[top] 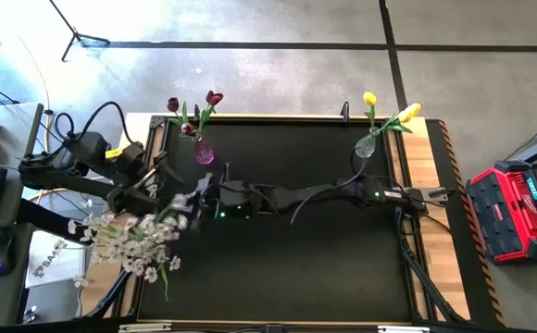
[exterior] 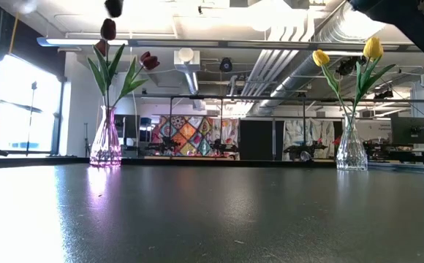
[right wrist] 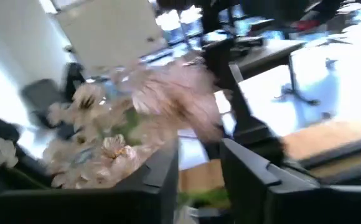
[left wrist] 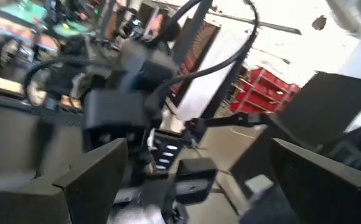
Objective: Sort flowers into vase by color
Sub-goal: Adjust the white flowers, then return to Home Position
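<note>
White flowers (top: 130, 242) are bunched at the table's left edge, w/ the right gripper (top: 190, 199) reaching across to them. Its fingers look a bit apart around the stems, can't tell if they're really clamped. Left gripper (top: 148, 190) sits right there too, jaws wide apart. Maroon tulips (top: 193, 109) and yellow tulips (top: 389, 106) are already in vases. Risk imo: loose hold = sprays slip or snag the left arm.
</note>
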Motion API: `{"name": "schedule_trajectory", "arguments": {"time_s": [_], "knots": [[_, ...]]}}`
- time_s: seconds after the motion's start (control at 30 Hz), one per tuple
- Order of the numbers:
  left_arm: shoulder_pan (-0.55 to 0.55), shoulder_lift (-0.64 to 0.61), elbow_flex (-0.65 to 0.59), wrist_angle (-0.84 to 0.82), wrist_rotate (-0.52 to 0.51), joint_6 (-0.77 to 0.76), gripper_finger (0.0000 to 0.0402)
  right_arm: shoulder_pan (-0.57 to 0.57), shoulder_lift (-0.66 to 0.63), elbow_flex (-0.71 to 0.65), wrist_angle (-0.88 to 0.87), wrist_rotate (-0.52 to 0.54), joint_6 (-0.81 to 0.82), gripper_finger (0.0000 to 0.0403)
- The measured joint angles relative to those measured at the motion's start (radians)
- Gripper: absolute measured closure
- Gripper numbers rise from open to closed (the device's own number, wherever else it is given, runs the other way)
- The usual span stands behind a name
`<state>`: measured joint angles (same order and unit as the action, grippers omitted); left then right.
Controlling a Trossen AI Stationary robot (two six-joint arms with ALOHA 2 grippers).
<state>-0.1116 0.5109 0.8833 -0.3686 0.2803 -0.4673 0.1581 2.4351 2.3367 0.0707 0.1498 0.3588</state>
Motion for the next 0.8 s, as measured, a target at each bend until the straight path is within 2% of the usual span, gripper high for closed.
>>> {"name": "schedule_trajectory", "arguments": {"time_s": [0.2,0.33,0.43,0.6,0.8], "knots": [[0.000,-0.009,0.049,-0.059,-0.059,0.161,0.0025,0.003,-0.107,0.000,-0.189,0.161,-0.047,0.0261],[0.000,-0.010,0.141,-0.197,-0.217,0.265,0.0025,0.007,-0.176,0.000,-0.342,0.227,-0.072,0.0254],[0.000,-0.006,0.198,-0.216,-0.304,0.280,0.0025,0.016,-0.226,0.000,-0.469,0.292,-0.074,0.0253],[0.000,0.024,0.224,-0.213,-0.315,0.295,0.0025,0.050,-0.302,0.000,-0.671,0.435,-0.102,0.0253],[0.000,0.165,0.209,-0.169,-0.361,0.392,0.0025,0.071,-0.390,0.000,-0.896,0.533,-0.079,0.0255]]}}
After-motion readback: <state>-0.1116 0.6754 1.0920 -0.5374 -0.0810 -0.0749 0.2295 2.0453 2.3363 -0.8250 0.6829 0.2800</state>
